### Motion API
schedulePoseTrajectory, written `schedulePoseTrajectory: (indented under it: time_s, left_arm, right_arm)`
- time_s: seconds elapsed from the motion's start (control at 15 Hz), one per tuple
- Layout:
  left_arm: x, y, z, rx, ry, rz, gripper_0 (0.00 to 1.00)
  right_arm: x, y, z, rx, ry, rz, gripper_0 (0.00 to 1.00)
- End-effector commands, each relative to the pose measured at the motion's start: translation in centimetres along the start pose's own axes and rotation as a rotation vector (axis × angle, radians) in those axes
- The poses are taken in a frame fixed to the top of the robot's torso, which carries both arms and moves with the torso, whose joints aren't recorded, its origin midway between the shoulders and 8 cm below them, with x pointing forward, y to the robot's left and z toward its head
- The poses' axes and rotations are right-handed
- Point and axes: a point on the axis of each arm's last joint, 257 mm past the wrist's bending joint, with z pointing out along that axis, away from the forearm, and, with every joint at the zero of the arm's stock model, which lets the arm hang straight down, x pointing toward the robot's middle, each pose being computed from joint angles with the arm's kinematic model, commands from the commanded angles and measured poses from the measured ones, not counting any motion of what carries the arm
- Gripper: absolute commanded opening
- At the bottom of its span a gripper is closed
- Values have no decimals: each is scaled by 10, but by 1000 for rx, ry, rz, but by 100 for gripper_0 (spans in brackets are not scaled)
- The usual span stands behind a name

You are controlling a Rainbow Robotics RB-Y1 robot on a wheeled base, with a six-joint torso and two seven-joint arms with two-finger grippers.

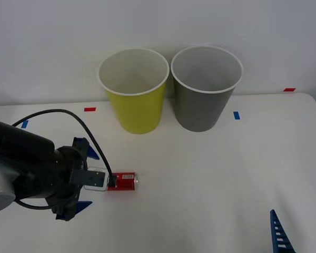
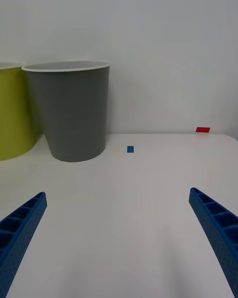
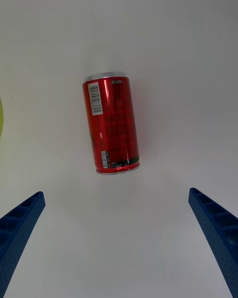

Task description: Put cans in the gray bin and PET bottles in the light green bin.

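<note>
A small red can (image 1: 122,181) with silver ends lies on its side on the white table, left of centre and well in front of the bins. My left gripper (image 1: 88,178) is open just left of it, its blue fingers spread above the table. In the left wrist view the can (image 3: 111,124) lies a little beyond the open left gripper (image 3: 116,193), with nothing between the fingers. The light green bin (image 1: 134,105) and the gray bin (image 1: 204,100) stand upright side by side at the back. My right gripper (image 1: 298,210) waits open at the front right. PET bottles are out of view.
Small red tape marks (image 1: 89,109) and blue tape marks (image 1: 236,115) are stuck on the table (image 1: 210,179). A black cable loops over my left arm. The right wrist view has the gray bin (image 2: 74,114) and a blue mark (image 2: 130,149) beyond the open right gripper (image 2: 117,193).
</note>
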Motion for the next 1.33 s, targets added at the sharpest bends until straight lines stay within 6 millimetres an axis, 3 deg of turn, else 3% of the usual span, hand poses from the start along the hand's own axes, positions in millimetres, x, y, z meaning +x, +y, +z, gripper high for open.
schedulePoseTrajectory:
  time_s: [0.07, 1.33]
  left_arm:
    - [-12, 3, 5, 13, 2, -4, 100]
    - [-59, 16, 57, 93, 40, -85, 100]
  right_arm:
    - [0, 0, 0, 0, 0, 0, 100]
    - [0, 0, 0, 0, 0, 0, 100]
